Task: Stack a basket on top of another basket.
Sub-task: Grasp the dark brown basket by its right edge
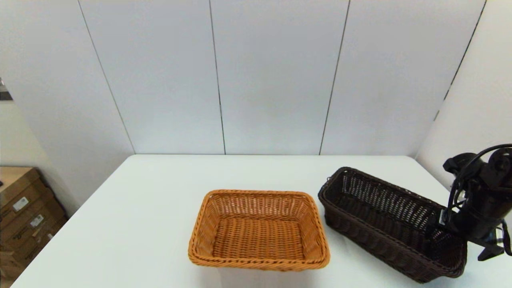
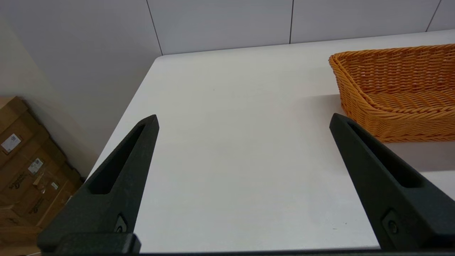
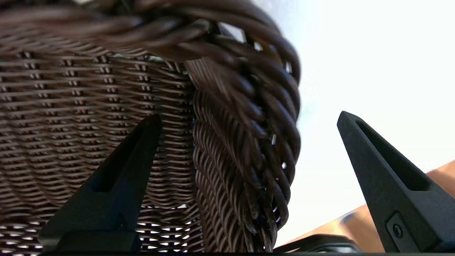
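Note:
The dark brown basket [image 1: 380, 216] sits on the right part of the white table [image 1: 140, 208], set at an angle. My right gripper [image 1: 442, 224] is at its near right end. In the right wrist view the right gripper [image 3: 249, 117] is open and straddles the braided rim and end wall of the dark basket [image 3: 227, 106], one finger inside and one outside. The orange-tan basket [image 1: 258, 232] rests upright at the table's front centre, a small gap from the dark one. My left gripper [image 2: 243, 118] is open over bare table, to the left of the orange-tan basket [image 2: 398, 89]. It is out of the head view.
Cardboard boxes [image 1: 24, 212] are stacked on the floor off the table's left edge. A grey panelled wall [image 1: 260, 80] stands just behind the table's far edge. The dark basket lies close to the table's right edge.

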Motion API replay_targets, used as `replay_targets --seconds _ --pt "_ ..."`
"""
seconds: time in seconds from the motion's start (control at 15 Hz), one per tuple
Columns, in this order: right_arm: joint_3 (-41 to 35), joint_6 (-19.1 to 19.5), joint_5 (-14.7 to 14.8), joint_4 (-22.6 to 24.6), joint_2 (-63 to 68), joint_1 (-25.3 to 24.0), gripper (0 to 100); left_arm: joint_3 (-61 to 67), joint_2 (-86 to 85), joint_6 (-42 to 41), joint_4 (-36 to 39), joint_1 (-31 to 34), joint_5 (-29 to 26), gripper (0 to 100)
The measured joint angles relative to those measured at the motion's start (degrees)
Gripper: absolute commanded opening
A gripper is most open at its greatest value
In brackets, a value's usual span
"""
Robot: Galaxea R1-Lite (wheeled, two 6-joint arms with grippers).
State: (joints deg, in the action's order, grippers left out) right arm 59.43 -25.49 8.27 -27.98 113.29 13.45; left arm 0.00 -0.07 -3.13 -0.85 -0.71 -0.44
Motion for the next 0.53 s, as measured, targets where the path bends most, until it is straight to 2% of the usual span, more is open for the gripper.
replay_targets --seconds 0.47,0.53 --pt "0.5 -1.1 -0.2 -0.3 0.8 -0.1 100 0.0 0.0 0.0 0.0 0.0 0.0 100" --pt "0.5 -1.1 -0.2 -0.3 1.0 -0.1 0 0.0 0.0 0.0 0.0 0.0 0.0 100"
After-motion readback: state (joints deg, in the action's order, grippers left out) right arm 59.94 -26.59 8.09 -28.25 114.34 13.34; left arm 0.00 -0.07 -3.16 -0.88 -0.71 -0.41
